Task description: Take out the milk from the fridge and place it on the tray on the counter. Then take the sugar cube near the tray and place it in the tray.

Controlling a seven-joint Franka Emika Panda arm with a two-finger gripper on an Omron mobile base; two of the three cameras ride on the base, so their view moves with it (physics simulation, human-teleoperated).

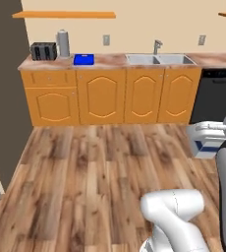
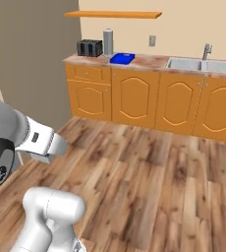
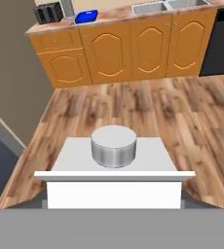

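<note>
From behind the arm, left and right, we look across wooden floor, well back from the reddish-brown marbled counter (image 1: pixel 110 61) over orange cabinets. Both base views share its flat bright blue tray (image 1: pixel 84 59). Our hand view faces the same counter from afar.

Milk (image 3: pixel 114 168) fills the foreground; tray (image 3: pixel 86 16) rests on the far counter (image 3: pixel 115 14).

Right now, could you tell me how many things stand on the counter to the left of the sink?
3 show: the toaster at the far left, the tall grey canister beside it, and the blue tray nearest the sink. Anything tiny beside the tray cannot be made out.
</note>
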